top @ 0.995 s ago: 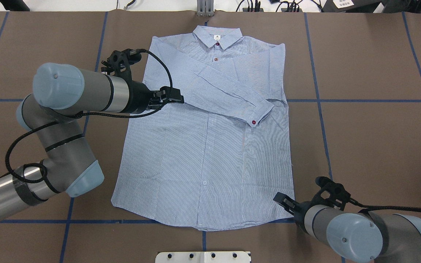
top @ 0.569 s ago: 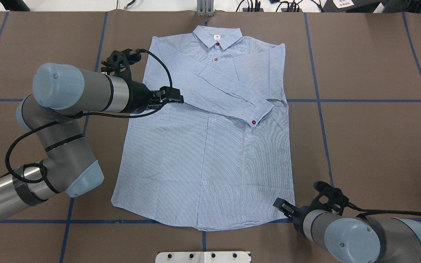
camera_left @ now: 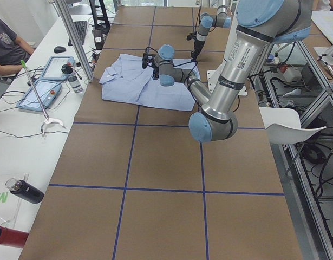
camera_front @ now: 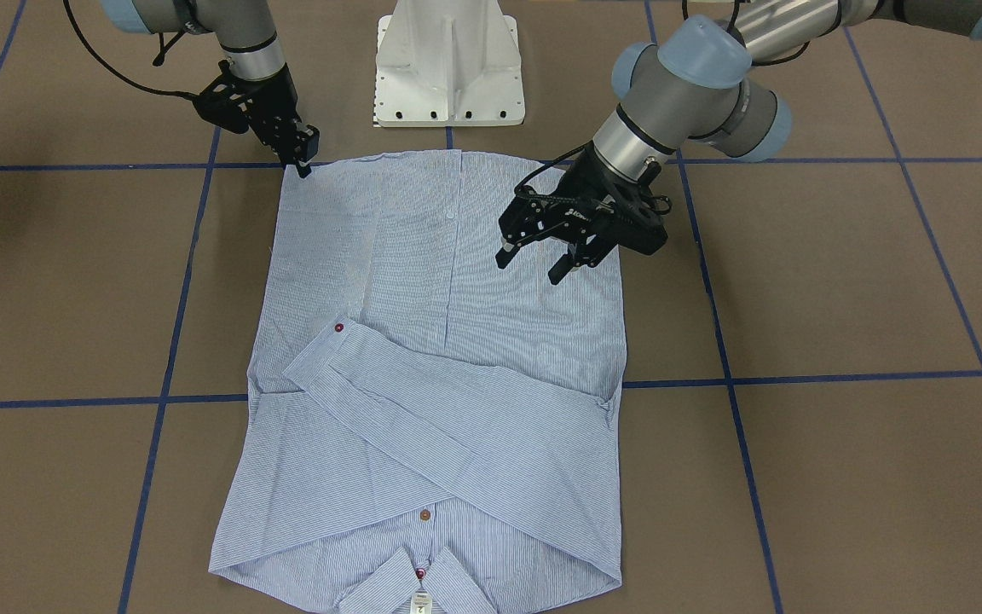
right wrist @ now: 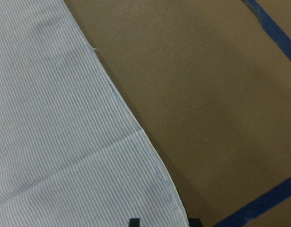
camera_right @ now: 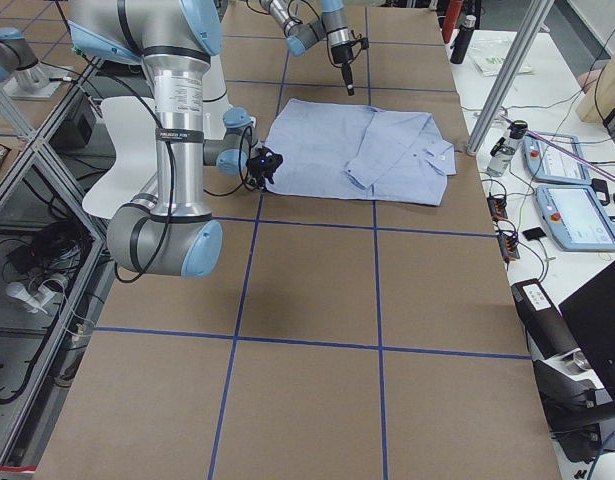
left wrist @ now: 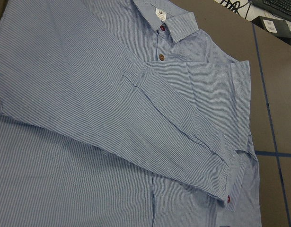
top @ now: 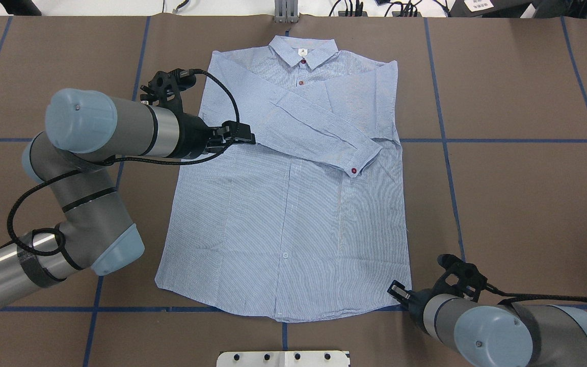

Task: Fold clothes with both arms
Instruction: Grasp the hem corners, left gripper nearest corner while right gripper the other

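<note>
The light blue striped shirt [top: 283,214] lies flat on the brown table, collar at the far edge, both sleeves folded across the chest. It also shows in the front-facing view [camera_front: 440,341]. My left gripper [top: 242,136] is open and empty, hovering over the shirt's left side near the sleeve fold; the front-facing view shows it as well [camera_front: 532,264]. My right gripper [top: 394,290] is low at the shirt's near right hem corner [right wrist: 169,203]. In the right wrist view its fingertips [right wrist: 134,221] stand apart on either side of that corner.
The white pedestal base [camera_front: 448,68] stands at the near table edge behind the hem. Blue tape lines [top: 446,140] cross the brown tabletop. A grey bracket [top: 286,12] sits at the far edge. A side bench with tablets [camera_left: 41,89] and bottles runs along the far side.
My right gripper has moved slightly back and down onto the shirt's near right hem corner. The left arm has hardly moved. The shirt lies as before.
</note>
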Robot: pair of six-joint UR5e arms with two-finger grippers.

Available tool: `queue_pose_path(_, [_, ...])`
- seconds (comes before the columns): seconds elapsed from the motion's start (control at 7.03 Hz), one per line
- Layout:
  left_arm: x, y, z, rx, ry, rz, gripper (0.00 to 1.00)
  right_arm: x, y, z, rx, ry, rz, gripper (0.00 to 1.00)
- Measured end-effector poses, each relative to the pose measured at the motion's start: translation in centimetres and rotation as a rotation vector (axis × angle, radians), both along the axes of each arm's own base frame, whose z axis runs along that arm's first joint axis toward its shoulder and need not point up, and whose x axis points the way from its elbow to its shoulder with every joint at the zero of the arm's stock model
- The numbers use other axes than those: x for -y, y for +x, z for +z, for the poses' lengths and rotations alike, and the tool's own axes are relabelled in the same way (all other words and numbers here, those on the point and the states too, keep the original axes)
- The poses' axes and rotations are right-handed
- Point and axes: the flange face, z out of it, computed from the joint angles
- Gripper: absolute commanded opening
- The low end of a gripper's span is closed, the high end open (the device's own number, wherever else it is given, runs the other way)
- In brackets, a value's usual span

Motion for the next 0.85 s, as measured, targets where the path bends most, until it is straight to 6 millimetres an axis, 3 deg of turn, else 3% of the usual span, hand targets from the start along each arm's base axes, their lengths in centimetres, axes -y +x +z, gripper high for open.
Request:
queue_pose_path(0.43, [-0.1,-0.2,0.6,0.002,-0.02,-0.006,0.86,0.1,1.0,-0.4,0.008,0.001,0.005,0.0])
queue_pose_path(0.71, [-2.1,-2.4,4.3,0.023,-0.088,-0.041,0.86,0.0,1.9,-0.7,0.014,0.003,0.005,0.0])
queue_pose_path(0.85, [-4.6,-3.9,7.6,0.06,-0.111,-0.056,0.85,0.0,2.0,-0.8,0.015,0.003,0.004,0.0])
